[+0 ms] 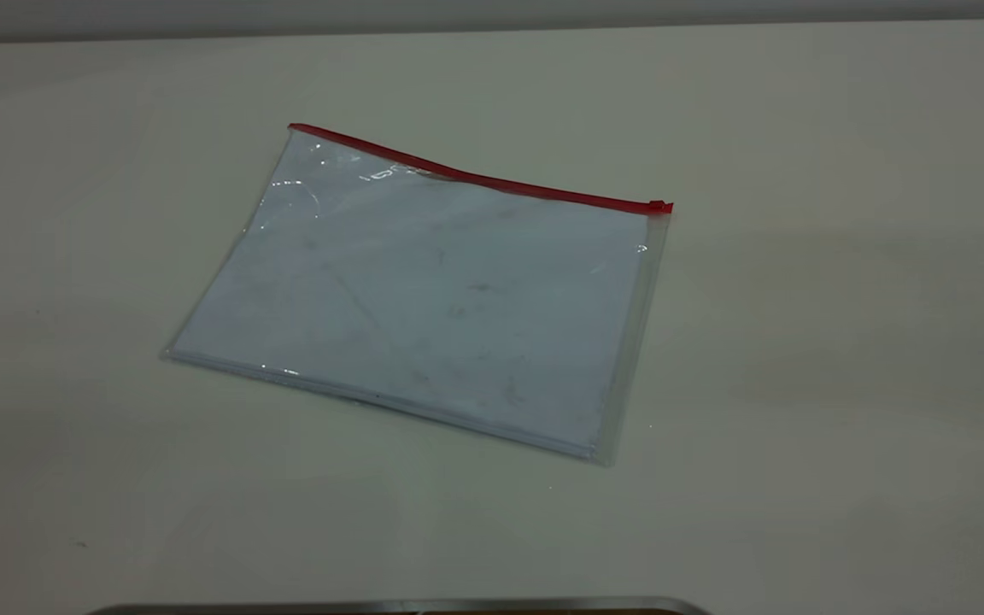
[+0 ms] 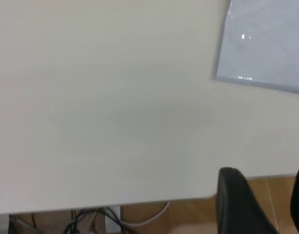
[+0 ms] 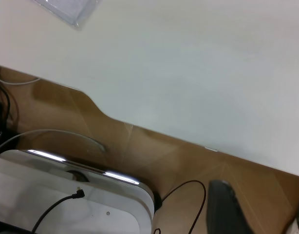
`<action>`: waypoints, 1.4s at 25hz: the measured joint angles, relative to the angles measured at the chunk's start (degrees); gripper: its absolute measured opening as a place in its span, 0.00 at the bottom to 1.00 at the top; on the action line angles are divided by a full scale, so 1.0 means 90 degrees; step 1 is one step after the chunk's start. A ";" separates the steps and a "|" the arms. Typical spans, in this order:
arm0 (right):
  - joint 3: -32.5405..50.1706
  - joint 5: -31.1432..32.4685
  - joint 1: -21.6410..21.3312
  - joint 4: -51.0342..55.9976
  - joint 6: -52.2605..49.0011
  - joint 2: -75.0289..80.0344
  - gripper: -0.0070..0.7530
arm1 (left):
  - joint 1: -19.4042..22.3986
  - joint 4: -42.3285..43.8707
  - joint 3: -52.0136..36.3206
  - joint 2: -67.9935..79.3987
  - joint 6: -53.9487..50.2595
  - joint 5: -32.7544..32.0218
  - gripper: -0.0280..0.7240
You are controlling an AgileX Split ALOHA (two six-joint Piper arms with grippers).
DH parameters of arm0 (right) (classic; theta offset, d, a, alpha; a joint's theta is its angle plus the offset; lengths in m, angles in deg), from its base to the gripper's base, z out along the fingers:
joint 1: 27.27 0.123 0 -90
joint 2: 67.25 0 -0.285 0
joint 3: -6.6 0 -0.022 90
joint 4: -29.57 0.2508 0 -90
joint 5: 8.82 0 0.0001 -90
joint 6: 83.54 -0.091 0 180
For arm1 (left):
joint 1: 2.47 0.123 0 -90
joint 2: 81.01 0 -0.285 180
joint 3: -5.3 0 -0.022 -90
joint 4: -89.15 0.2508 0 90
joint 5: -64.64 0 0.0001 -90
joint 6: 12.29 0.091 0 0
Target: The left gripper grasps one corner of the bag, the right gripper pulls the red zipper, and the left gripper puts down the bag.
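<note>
Pale, matte counter (image 1: 842, 342), off-white, fills the exterior view; a grey strip of wall runs behind its far edge and a metallic rim shows at its near edge. Below the counter edge, the wrist views show brown wood-pattern floor, loose cables and a white housing with a chrome trim.

Bag (image 1: 424, 299) lies flat on the counter, clear plastic over white paper, rotated a little so no edge runs square to the counter. Its long axis runs along the red zipper (image 1: 475, 178), which forms the bag's far edge. Slider tab (image 1: 659, 206) sits at the zipper's right end.

Neither arm appears in the exterior view. Left end effector (image 2: 266, 204): only dark finger parts visible in its wrist view, hanging off the counter's near edge, well apart from the bag; a near corner of the bag shows across bare counter from it. Right end effector (image 3: 259, 209): likewise off the counter edge, over the floor, with another bag corner far off. Both are part open, and neither grasps anything.

Judgement: task not yet started. Both arms must travel across the counter to the bag; the slider lies toward the right arm's side, a free corner toward the left arm.
</note>
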 joint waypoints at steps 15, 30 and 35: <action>0.0007 0.0146 -0.1433 0.0209 0.0000 -0.3430 0.53 | 0.0000 -0.0006 0.0000 -0.0251 -0.0002 -0.0030 0.48; 0.0027 0.0193 -0.1433 0.0216 0.0000 -0.3547 0.53 | 0.0000 -0.0060 0.0000 -0.0410 -0.0002 -0.0083 0.48; 0.0027 0.0193 -0.1433 0.0221 0.0000 -0.3547 0.53 | 0.0000 -0.0060 0.0000 -0.0410 -0.0002 -0.0083 0.48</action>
